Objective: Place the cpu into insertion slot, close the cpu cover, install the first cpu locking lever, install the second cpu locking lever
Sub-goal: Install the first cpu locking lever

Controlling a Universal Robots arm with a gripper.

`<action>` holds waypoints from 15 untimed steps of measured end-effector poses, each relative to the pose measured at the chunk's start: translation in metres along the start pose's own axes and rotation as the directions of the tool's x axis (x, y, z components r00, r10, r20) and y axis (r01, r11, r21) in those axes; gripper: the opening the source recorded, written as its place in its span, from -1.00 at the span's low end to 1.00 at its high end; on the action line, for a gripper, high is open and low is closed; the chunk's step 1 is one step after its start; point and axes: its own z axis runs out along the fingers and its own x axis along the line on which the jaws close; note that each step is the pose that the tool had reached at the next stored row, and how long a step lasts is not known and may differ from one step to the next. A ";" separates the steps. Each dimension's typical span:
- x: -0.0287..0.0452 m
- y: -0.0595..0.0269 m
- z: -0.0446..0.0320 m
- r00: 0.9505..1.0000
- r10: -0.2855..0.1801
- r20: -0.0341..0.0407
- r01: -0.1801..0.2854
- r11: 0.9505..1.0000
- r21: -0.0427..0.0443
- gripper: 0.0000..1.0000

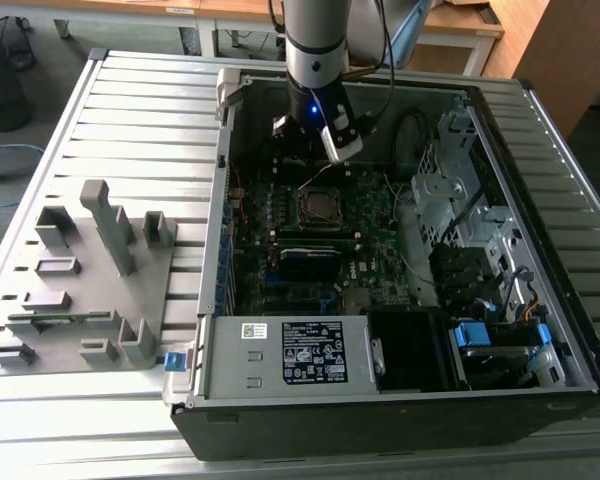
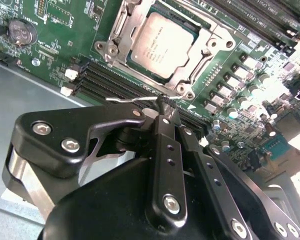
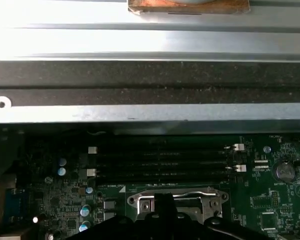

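The cpu [image 2: 164, 44] is sitting in the insertion slot [image 2: 136, 21], framed by the cpu cover [image 2: 206, 50]. The gripper [image 2: 164, 103] is hovering just beside the slot's edge, jaws closing on a thin locking lever [image 2: 124, 99]. That wire looks stiff, springy and slippery; its end seems the likeliest hold.

exterior view high, wrist views near motherboard [image 2: 50, 55]
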 end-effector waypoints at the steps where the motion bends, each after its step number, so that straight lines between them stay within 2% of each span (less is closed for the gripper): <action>1: -0.0006 0.0007 0.0003 1.000 0.000 0.000 0.000 1.000 0.003 -0.79; 15: -0.0059 0.0072 0.0053 1.000 0.001 0.000 -0.001 1.000 0.004 -0.79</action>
